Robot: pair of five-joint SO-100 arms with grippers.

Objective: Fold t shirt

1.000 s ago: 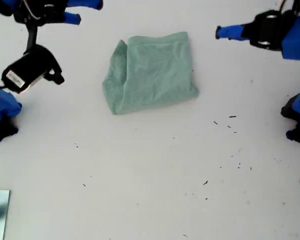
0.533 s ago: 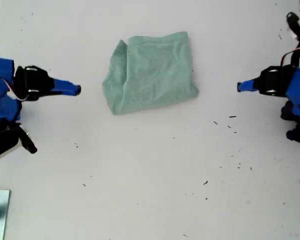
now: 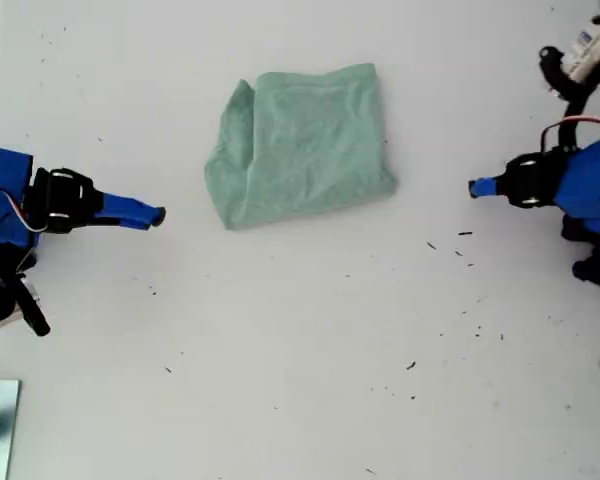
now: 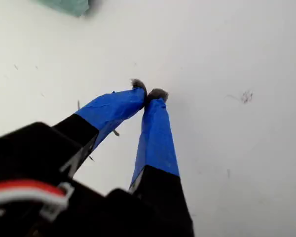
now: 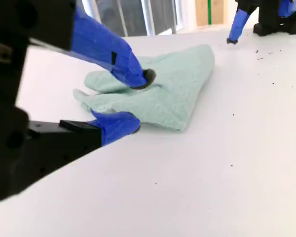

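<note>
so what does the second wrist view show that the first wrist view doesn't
Only the second wrist view: the whole folded t shirt, my second gripper open in front of it, my first gripper far across the white table, and windows behind. Only the first wrist view: my first gripper's tips closed together, seen close up. Both: the table and the t shirt, just a corner of it in the first wrist view.

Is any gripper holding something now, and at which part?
Nothing is held. My first gripper is shut and empty; my second gripper is open, short of the t shirt.
</note>
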